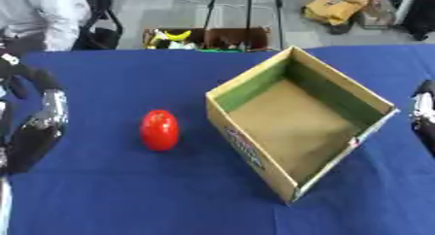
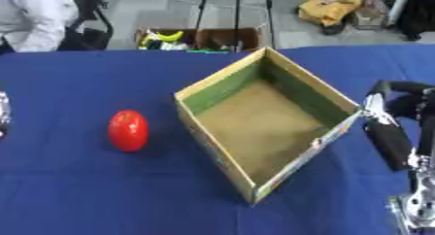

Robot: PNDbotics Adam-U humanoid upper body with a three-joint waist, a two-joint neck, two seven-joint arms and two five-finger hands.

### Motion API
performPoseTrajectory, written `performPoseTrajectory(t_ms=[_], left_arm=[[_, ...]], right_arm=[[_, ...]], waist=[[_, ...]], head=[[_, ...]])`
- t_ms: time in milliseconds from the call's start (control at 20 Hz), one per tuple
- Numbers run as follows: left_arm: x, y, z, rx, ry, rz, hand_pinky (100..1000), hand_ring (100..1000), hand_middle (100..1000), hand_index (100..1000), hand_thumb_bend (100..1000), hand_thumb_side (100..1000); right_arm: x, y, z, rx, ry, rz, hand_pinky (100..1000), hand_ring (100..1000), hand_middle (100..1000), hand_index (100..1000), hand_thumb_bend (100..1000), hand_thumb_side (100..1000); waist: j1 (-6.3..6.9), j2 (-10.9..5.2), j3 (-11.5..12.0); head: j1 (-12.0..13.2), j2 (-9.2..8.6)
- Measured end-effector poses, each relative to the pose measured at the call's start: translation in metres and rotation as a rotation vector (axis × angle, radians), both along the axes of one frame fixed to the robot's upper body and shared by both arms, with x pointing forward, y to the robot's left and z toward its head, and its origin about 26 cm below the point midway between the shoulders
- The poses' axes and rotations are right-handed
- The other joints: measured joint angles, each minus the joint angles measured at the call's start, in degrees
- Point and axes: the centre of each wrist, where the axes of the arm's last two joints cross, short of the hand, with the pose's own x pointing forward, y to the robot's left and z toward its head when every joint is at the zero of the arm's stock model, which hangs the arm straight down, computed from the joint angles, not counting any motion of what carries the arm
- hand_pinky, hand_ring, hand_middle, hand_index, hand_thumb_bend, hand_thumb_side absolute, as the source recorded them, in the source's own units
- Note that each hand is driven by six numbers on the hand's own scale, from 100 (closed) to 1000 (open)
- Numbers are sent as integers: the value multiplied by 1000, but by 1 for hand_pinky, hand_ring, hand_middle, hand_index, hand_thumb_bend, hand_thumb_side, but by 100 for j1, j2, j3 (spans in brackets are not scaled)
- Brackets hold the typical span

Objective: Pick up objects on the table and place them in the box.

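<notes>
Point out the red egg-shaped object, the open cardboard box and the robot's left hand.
Red egg-shaped object (image 1: 159, 130): left eye view, middle of its glossy body.
Open cardboard box (image 1: 251, 154): left eye view, its near outer wall.
Left hand (image 1: 38, 132): left eye view, on the black fingers at the left edge.

The surface (image 1: 102, 195) is covered in deep blue; the egg-shaped object (image 1: 159, 130) is glossy red; the box (image 2: 219, 155) is tan cardboard with green inner walls and a red-blue print outside; both hands, left hand (image 1: 38, 132) and right hand (image 2: 387, 134), are black and silver.
</notes>
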Motion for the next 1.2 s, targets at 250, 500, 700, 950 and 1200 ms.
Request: performPoseTrajectory(t_ms=[250, 500, 700, 950, 1200], left_arm=[[1, -3, 15, 150, 128, 2, 400, 607, 818, 980, 142, 930], [3, -6, 23, 252, 214, 11, 567, 745, 908, 1000, 100, 936], [16, -20, 41, 428, 218, -8, 730, 846, 892, 957, 144, 916], [37, -29, 42, 647, 319, 0, 577, 757, 880, 1000, 180, 965], [57, -22, 41, 754, 443, 22, 599, 772, 897, 1000, 299, 974]], right_arm=[[0, 0, 0, -1, 4, 2, 648, 448, 428, 652, 155, 412], [0, 2, -1, -4, 9, 11, 648, 448, 428, 653, 153, 411], [-1, 1, -5, -9, 28, 15, 648, 448, 428, 653, 153, 410], [-3, 0, -8, -12, 44, 15, 648, 448, 428, 653, 153, 411], [-2, 2, -8, -19, 50, 27, 648, 449, 428, 653, 154, 412]], waist=[[29, -49, -12], [69, -102, -61], [177, -221, -78], [215, -249, -79], [222, -259, -187]], head=[[6, 0], [25, 15], [26, 35], [-28, 78], [-7, 84]])
